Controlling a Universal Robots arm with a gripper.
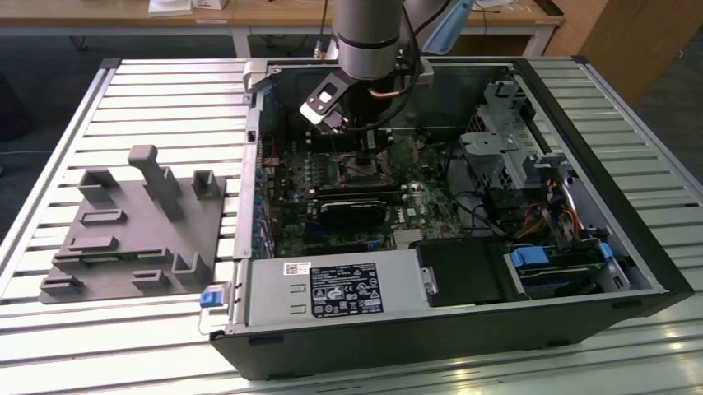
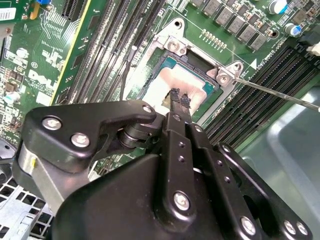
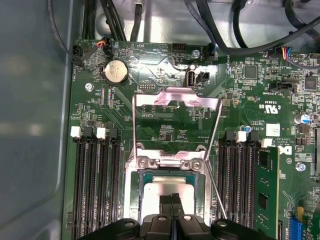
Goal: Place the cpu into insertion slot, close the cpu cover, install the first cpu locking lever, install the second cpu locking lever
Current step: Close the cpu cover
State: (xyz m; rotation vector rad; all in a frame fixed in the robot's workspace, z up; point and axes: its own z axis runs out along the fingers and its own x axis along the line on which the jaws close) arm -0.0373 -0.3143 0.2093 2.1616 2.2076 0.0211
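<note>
Gripper (image 2: 180, 98) pressed together, gripping nothing, tips right at cpu (image 2: 162, 85) face. Cpu lying flat in slot (image 3: 131, 182), pale face up. Cover (image 3: 177, 97) flipped open beyond slot, clear of cpu.

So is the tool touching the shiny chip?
Cannot tell. In both wrist views the tool overlaps the cpu and its silver face, but neither view shows contact or a gap plainly.

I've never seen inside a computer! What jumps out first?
A shut black pincer hangs over a silver chip lying in its socket on the green board. The socket's metal cover is flipped open beside it. Everything sits inside an open computer case on a slatted table.
</note>
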